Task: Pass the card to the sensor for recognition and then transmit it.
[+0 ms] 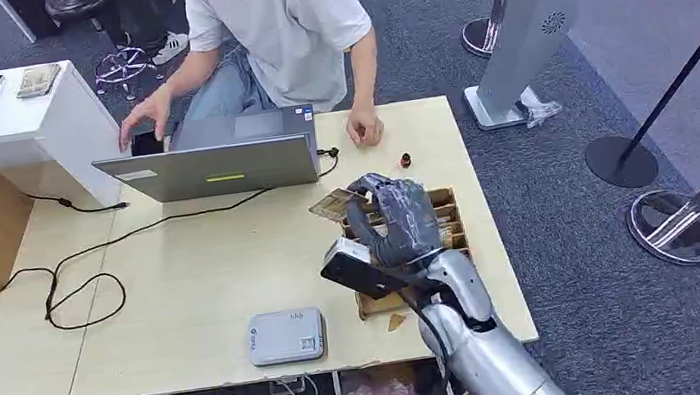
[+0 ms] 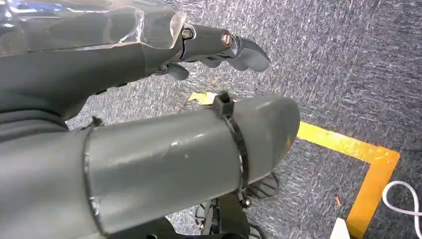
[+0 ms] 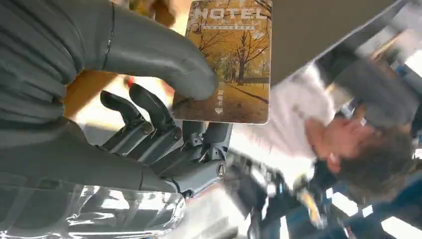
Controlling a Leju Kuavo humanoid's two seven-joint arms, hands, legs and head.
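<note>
Hotel key card (image 3: 230, 59) sits pinched in the right hand (image 1: 391, 221), raised above the wooden tray (image 1: 452, 225). Card reader (image 1: 285, 335) lies on the surface toward the robot's left, nearer its body. Left hand (image 2: 149, 149) hangs empty, fingers apart.

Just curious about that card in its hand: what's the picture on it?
Golden-yellow autumn trees under the word HOTEL, clearest in the right wrist view on the card.

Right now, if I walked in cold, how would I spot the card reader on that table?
Start at the long pale wooden table with the open laptop. Come to the near edge: the card reader lies flat there, left of the robot's right hand. It is a small grey rounded box, unlike the brown wooden tray beside it.
</note>
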